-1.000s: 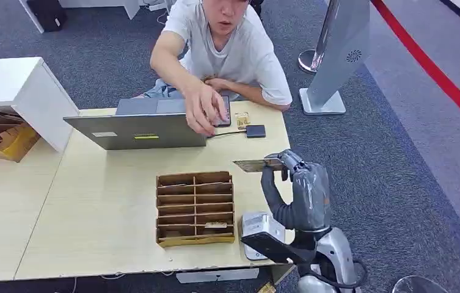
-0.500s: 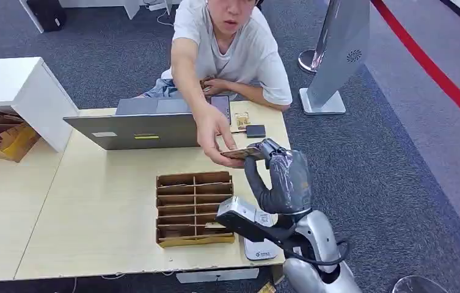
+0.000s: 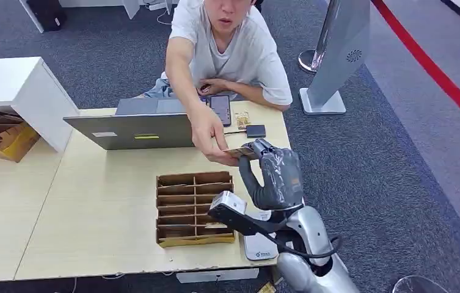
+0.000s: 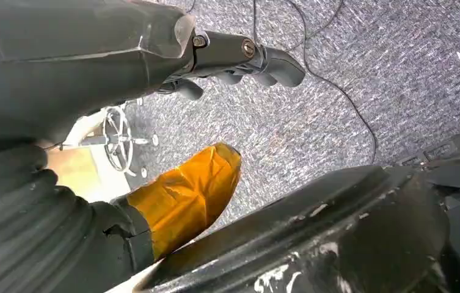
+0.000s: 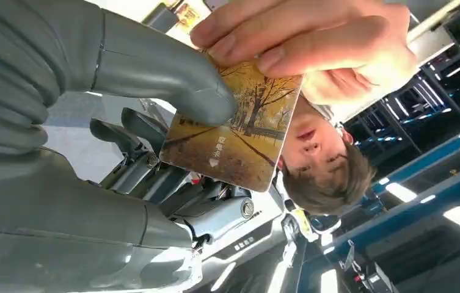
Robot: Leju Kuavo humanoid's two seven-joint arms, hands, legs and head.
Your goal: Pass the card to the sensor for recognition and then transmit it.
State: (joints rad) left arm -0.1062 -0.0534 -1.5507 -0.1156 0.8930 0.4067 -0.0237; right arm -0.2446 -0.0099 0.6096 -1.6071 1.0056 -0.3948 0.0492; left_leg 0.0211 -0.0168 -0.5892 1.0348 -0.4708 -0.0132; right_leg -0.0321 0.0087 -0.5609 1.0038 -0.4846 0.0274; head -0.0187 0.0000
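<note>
The robot's grey right hand point(image 3: 274, 174) pinches a yellow autumn-tree picture card point(image 5: 234, 131) above the pale wooden table's point(image 3: 93, 201) far right corner, where a person's hand point(image 3: 210, 137) also grasps it. Its left hand point(image 4: 239, 58) hangs with loosely curled fingers, holding nothing.

On the desk point(image 3: 93, 201) a divided box point(image 3: 195, 207) sits near the front edge, with a reader point(image 3: 260, 245) just to its right. Behind the box stands a laptop point(image 3: 131, 129). Right of the laptop lie a phone point(image 3: 221, 109) and a small hub point(image 3: 255, 130). A person point(image 3: 227, 52) sits behind the desk.
</note>
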